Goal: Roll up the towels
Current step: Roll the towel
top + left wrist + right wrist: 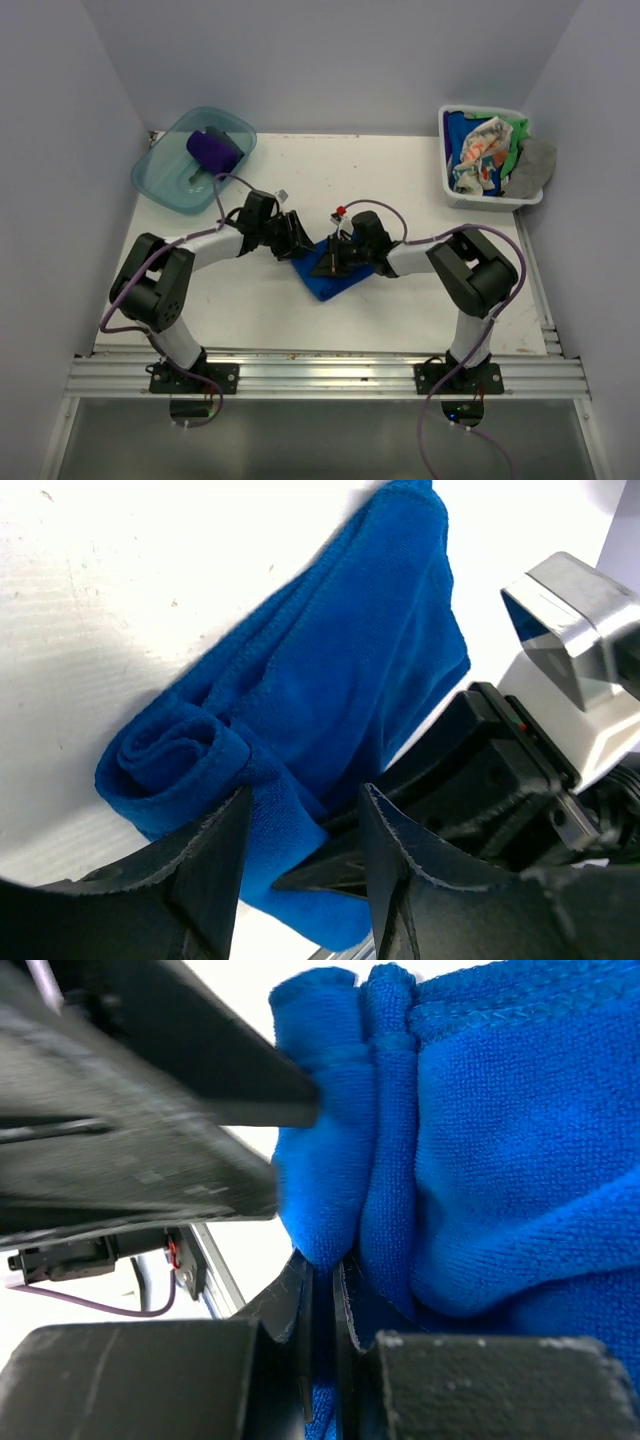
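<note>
Overhead, the royal blue towel (328, 280) lies mid-way across the white table (400, 190), with both arms meeting over it. Left wrist view: the left gripper (305, 798) stands parted, astride the towel's rolled end. Right wrist view: the right gripper (322, 1265) is clamped on a thin fold of the towel.

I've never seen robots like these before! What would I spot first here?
First, the royal blue towel in the middle of the table, one end curled into a roll. The right tool pinches its edge and the left tool stands open beside the roll. Next, a purple towel in the teal tub at the far left, and a heap of towels in the white basket at the far right.
</note>
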